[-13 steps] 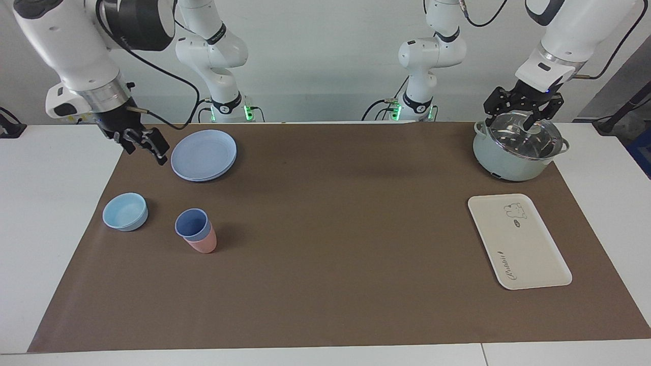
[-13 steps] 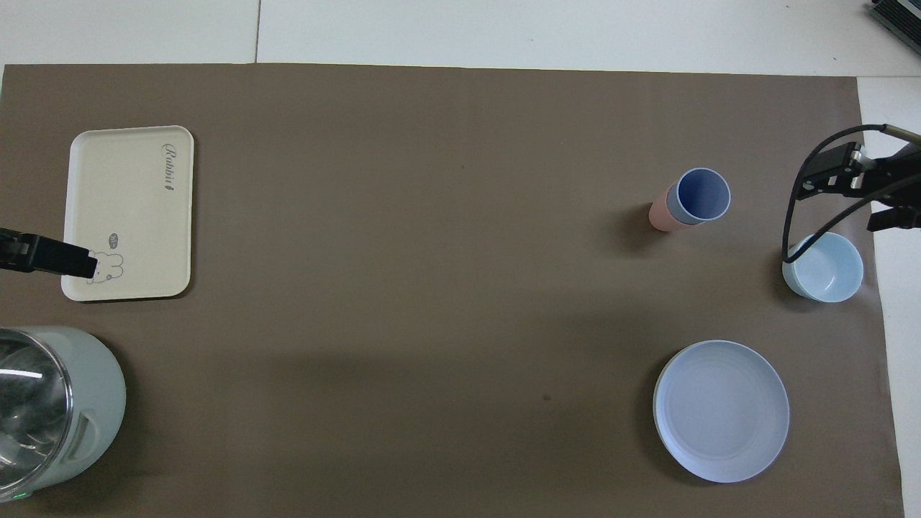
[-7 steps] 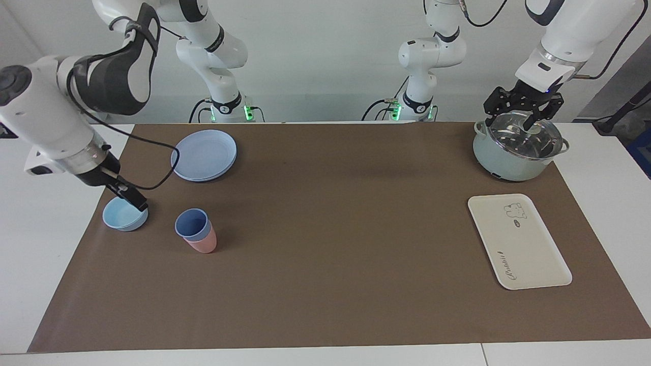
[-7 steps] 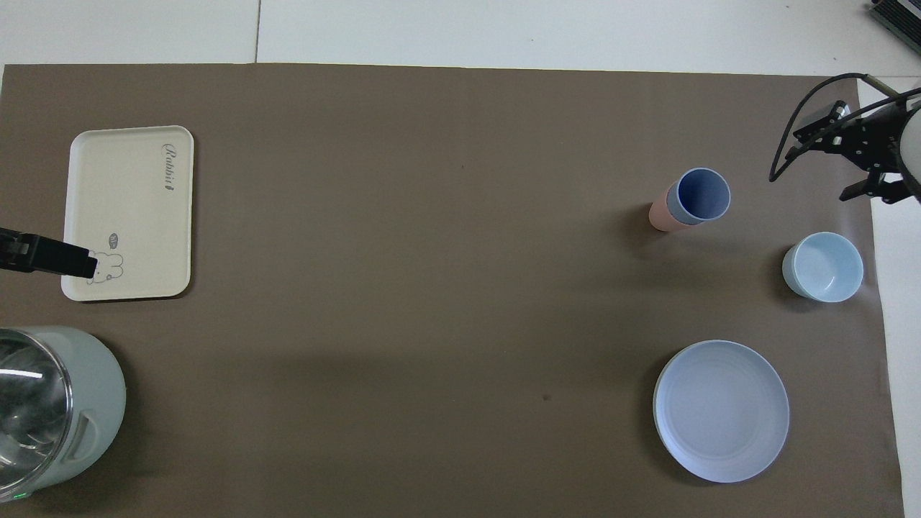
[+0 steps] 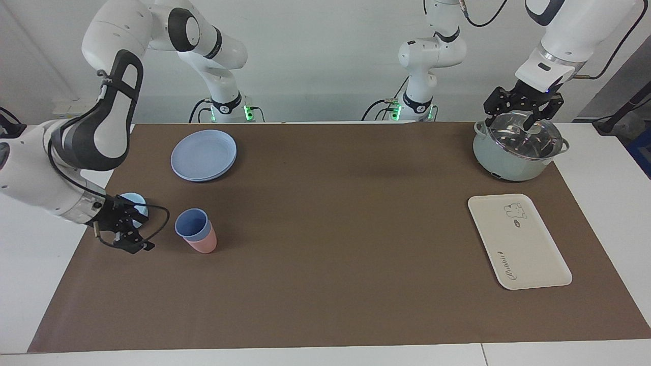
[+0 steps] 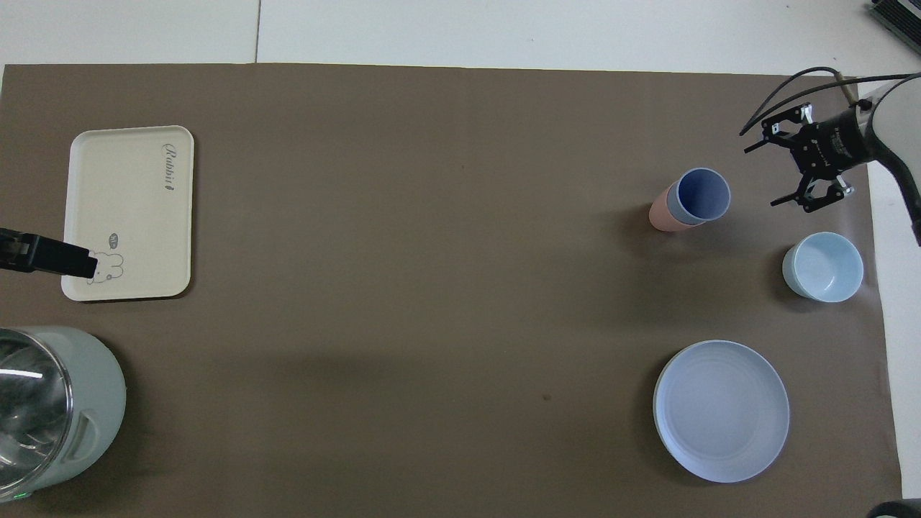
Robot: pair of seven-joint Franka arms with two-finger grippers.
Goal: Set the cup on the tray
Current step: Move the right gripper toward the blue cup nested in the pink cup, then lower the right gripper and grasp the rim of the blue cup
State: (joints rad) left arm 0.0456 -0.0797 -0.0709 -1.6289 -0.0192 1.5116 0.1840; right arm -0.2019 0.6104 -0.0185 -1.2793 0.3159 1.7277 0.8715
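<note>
Right gripper low beside cup, spread | left gripper over tray, seemingly spread

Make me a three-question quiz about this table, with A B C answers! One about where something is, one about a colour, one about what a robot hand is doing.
1. Where is the blue cup?
A. In the pink cup
B. On the tray
C. On the plate

2. What colour is the tray?
A. Green
B. Cream-white
C. Red

3. The right end effector is:
A. Holding the cup
B. Open beside the cups
C. Inside the pot

Answers: 1 A, blue nests inside pink. 2 B, pale with bear drawing. 3 B, fingers spread, holding nothing.
</note>
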